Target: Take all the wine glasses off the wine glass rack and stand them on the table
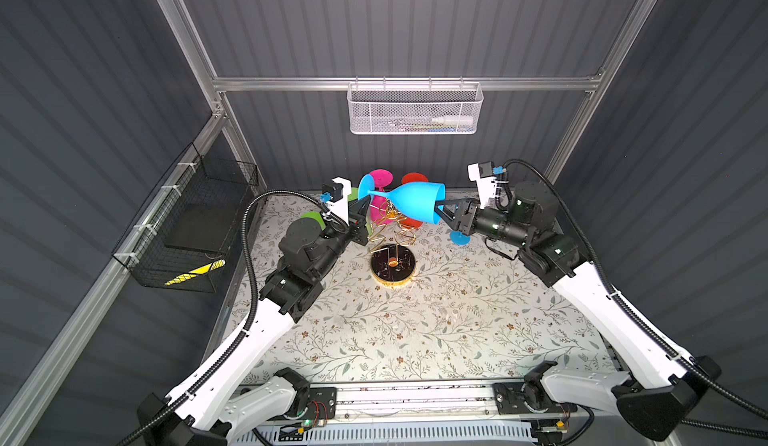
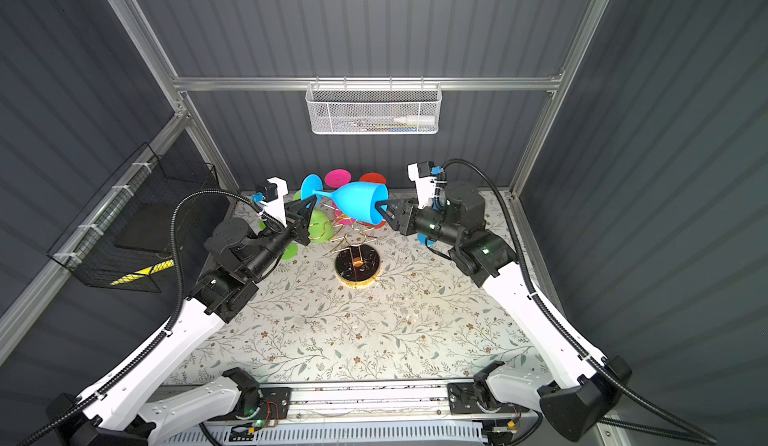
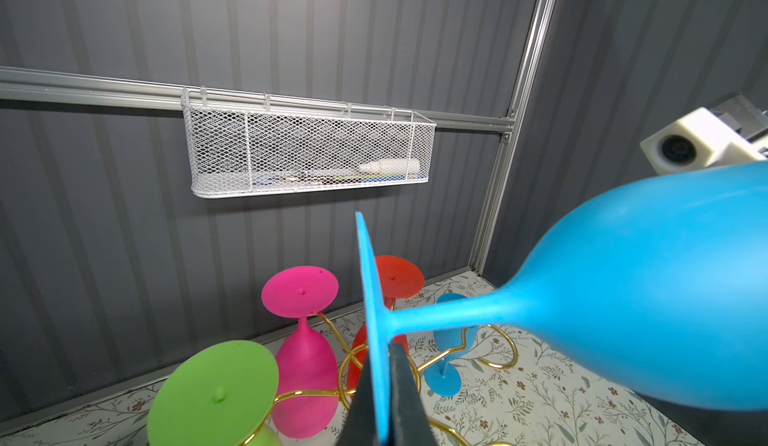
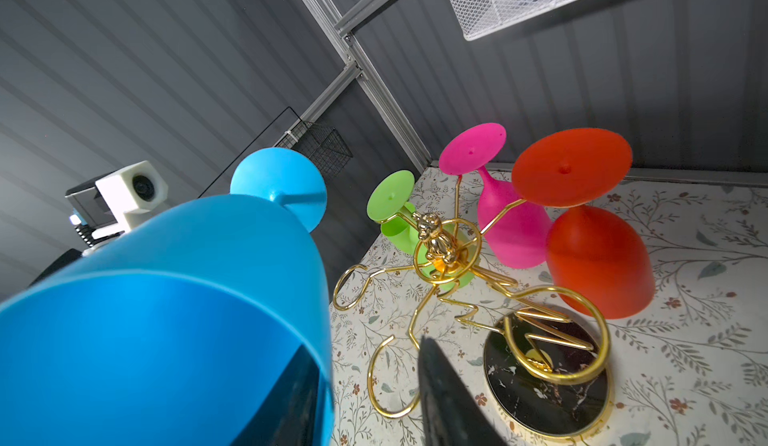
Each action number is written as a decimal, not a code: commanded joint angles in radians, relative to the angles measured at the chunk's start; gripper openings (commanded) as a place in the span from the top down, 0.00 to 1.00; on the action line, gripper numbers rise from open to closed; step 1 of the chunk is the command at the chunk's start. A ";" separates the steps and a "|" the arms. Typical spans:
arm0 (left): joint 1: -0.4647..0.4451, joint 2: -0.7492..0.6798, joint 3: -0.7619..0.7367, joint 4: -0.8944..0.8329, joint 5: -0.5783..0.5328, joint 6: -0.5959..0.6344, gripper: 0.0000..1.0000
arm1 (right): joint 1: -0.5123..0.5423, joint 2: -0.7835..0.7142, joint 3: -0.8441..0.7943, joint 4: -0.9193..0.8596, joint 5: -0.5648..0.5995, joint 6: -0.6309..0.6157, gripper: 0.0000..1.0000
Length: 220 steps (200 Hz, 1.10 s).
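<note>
Above gold rack, blue glass horizontal; left jaws clamp foot, right jaws gape astride rim.

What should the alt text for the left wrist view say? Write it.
The left gripper clamps the foot of a blue wine glass held sideways above the gold wine glass rack, with pink glass, green glass and red glass hanging inverted.

I count six glasses: one blue wine glass between my left tool and right tool, a second blue glass near the right tool, one pink glass, one red glass, two green glasses. One wine glass rack, one white basket, one black basket.
</note>
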 commanded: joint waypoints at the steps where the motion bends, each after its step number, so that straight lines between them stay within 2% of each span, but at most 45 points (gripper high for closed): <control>1: 0.001 -0.022 -0.007 0.035 0.005 -0.020 1.00 | 0.019 0.001 0.038 0.033 -0.005 0.004 0.70; 57: 0.001 -0.023 -0.015 0.042 -0.008 -0.014 1.00 | 0.030 -0.002 0.036 0.037 -0.021 0.027 1.00; 76: 0.001 -0.020 -0.015 0.038 -0.015 -0.015 1.00 | 0.030 -0.012 0.036 0.028 -0.011 0.023 1.00; 103: 0.001 -0.025 -0.016 0.033 -0.027 -0.013 0.85 | 0.027 -0.048 0.056 -0.023 0.046 -0.022 1.00; 123: 0.001 -0.037 -0.022 0.030 -0.063 -0.012 0.57 | 0.009 -0.090 0.081 -0.088 0.095 -0.069 1.00; 130: 0.001 -0.045 -0.027 0.031 -0.079 -0.011 0.51 | -0.003 -0.097 0.085 -0.107 0.112 -0.084 1.00; 168: 0.001 -0.073 -0.040 0.034 -0.144 0.013 0.39 | -0.092 -0.228 0.101 -0.229 0.203 -0.143 1.00; 204: 0.001 -0.138 -0.044 -0.007 -0.323 0.055 0.16 | -0.110 -0.333 0.171 -0.579 0.431 -0.284 1.00; 220: 0.002 -0.176 -0.063 -0.008 -0.387 0.079 0.11 | -0.112 -0.386 0.192 -0.743 0.540 -0.316 1.00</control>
